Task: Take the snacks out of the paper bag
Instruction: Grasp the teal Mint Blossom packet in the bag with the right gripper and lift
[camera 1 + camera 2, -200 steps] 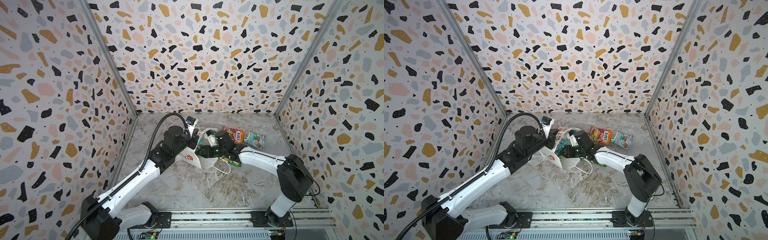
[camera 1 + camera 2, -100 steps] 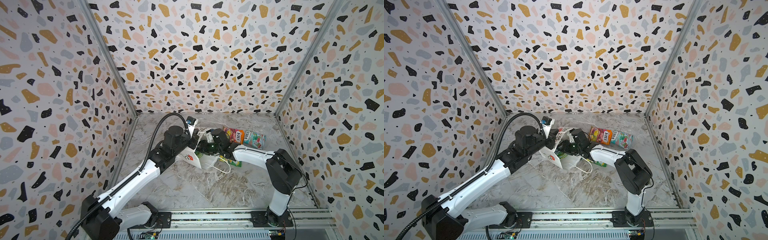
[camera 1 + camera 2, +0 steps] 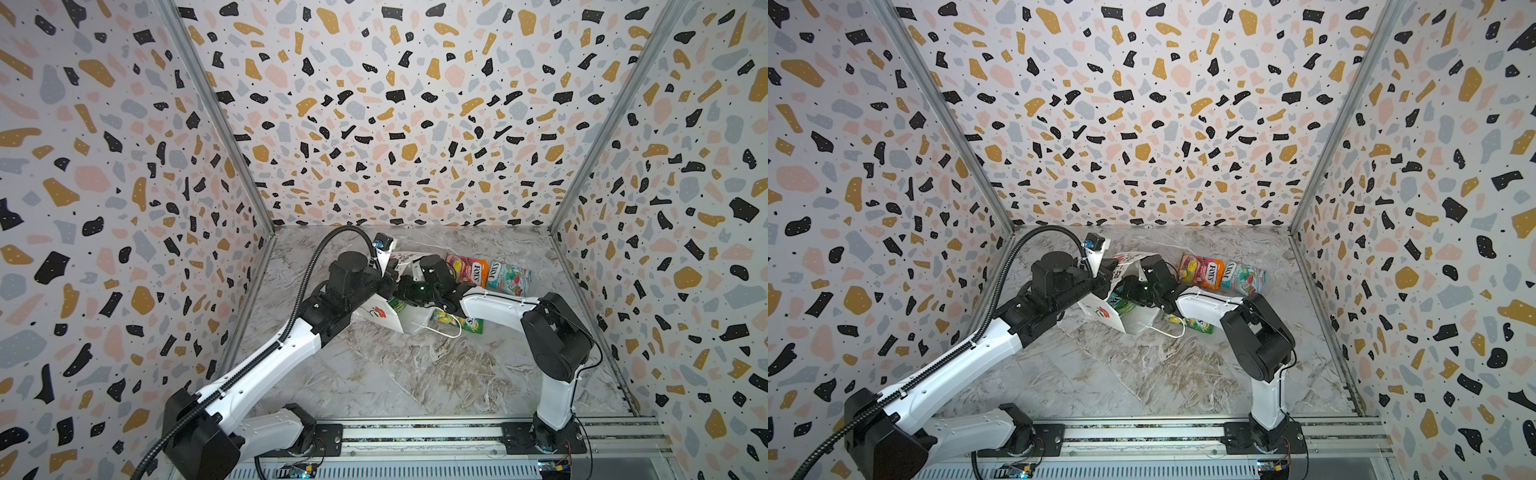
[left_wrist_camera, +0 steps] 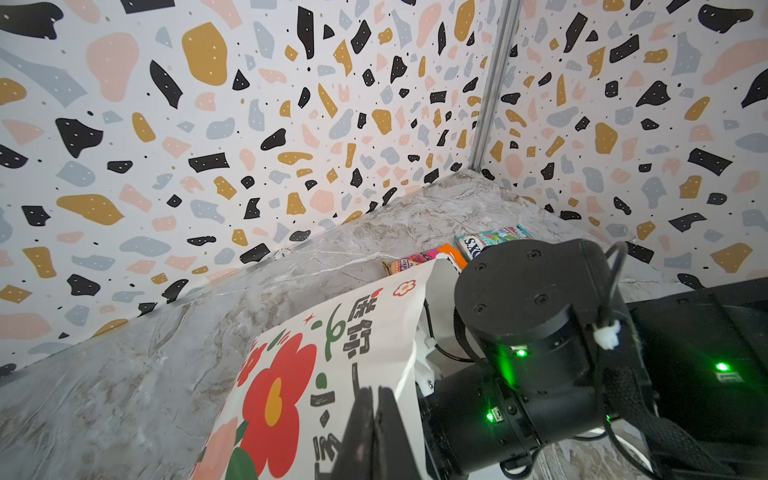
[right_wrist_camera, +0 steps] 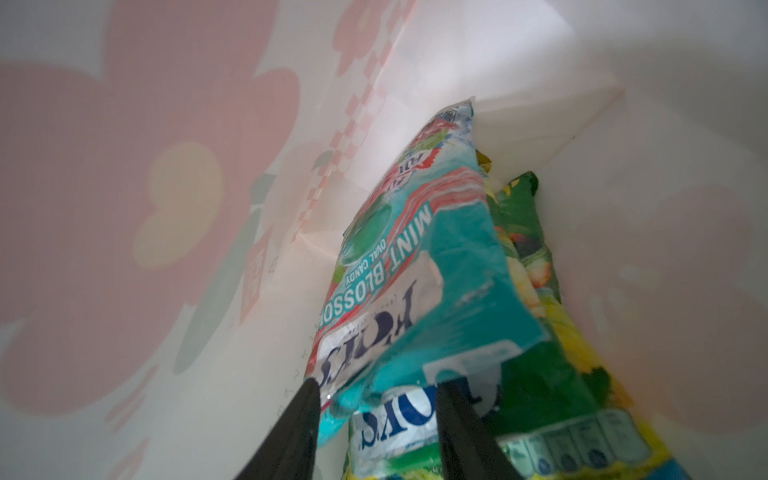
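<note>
Two snacks [image 5: 415, 257] lie lengthwise inside the tipped paper bag [image 5: 124, 208].

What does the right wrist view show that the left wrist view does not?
Only right wrist: inside the white paper bag, a glossy teal packet overlapping a green-yellow packet, and the open right gripper. Only left wrist: the shut left gripper pinching the bag's edge; an orange-pink packet on the marble table. Both: the bag.

White paper bag [image 4: 374, 332] printed with red flowers; teal-and-red packet [image 5: 436, 257]; green-yellow packet [image 5: 573, 374].
</note>
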